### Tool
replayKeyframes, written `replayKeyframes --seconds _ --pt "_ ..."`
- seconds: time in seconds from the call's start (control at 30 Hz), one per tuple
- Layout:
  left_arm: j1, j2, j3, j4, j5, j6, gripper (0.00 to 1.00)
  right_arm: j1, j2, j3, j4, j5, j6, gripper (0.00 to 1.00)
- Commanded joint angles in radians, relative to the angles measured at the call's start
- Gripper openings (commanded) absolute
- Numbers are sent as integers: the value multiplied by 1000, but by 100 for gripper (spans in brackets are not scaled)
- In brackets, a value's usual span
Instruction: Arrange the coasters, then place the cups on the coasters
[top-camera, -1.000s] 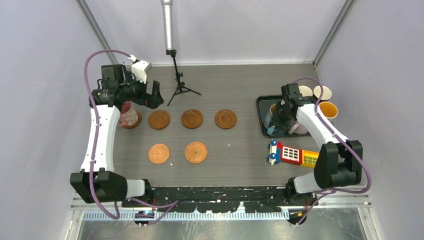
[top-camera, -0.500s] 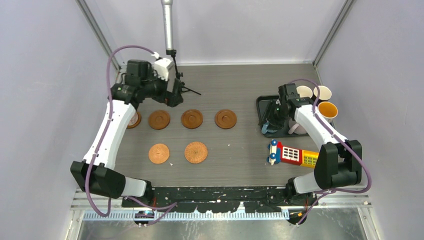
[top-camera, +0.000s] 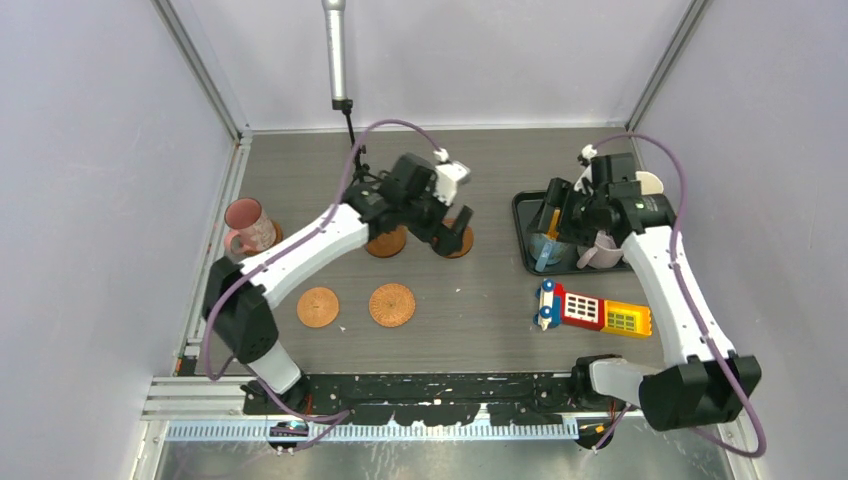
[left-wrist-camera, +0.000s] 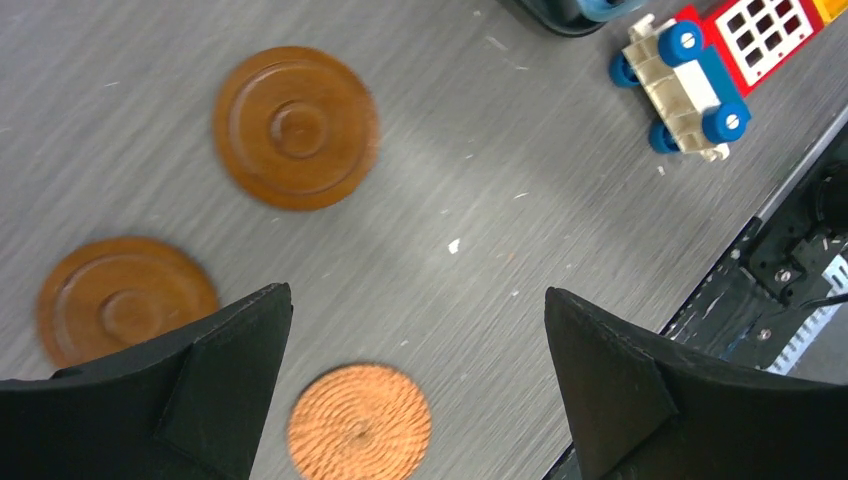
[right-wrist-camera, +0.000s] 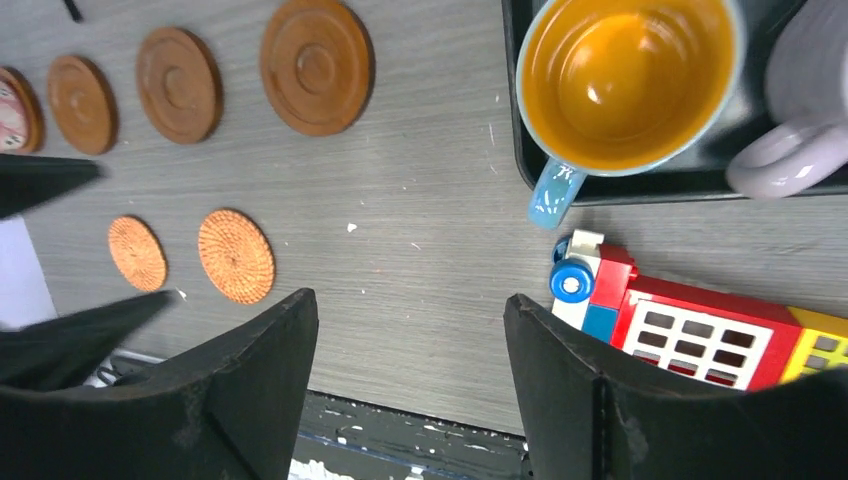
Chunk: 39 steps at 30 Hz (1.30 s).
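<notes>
1. Step in hand, as I read it: the 6 coasters are laid out and the cups are going onto them. 1 cup is done: the pink cup (top-camera: 248, 226) stands on the coaster farthest to the left of the left fingers.
2. The left fingers (top-camera: 450, 238) hang wide and empty over the far row of dark coasters (left-wrist-camera: 296, 127). A woven coaster (left-wrist-camera: 360, 432) shows between them, lower on the worktop.
3. The right fingers (top-camera: 562, 218) are spread apart with nothing between them, above the black tray (right-wrist-camera: 640, 187).
4. The blue cup (right-wrist-camera: 625, 85), orange inside, sits in that tray below and just ahead of the right fingers. Its handle points back toward the toy vehicle (right-wrist-camera: 690, 320). The lilac cup (right-wrist-camera: 795, 110) is close beside it; I cannot tell if they touch.
5. Next, I would expect the left fingers to drop onto the blue cup's rim or handle, close, and lift it clear of the tray's lip. The bare dark coasters lie a short way left of the tray, so the carry is short.
</notes>
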Motion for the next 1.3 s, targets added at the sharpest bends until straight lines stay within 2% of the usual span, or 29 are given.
replayKeyframes --seconds 0.0,0.1,0.2,0.3,0.5,0.73,1.07,1.27 --pt "-130 75 90 144 -102 -113 100 -45 -49 125 -85 26 -48 74" --pt "-229 163 157 166 -183 -144 100 -144 -22 209 -88 74 -39 78" --pt "-301 280 270 177 -249 -179 100 -289 47 303 -89 34 -19 79" --pt "-356 378 366 195 -296 -193 100 -382 123 374 -92 -7 -8 79" --pt "-441 562 570 176 -456 -175 100 -443 130 374 -47 -40 4 80" --pt "-449 650 613 191 -620 -204 100 -471 93 320 -45 -63 17 80" --pt "-417 755 685 234 -511 -200 100 -505 67 246 -73 -87 -15 80" --pt "-368 782 688 225 -419 -236 82 -537 70 241 -80 -105 -36 79"
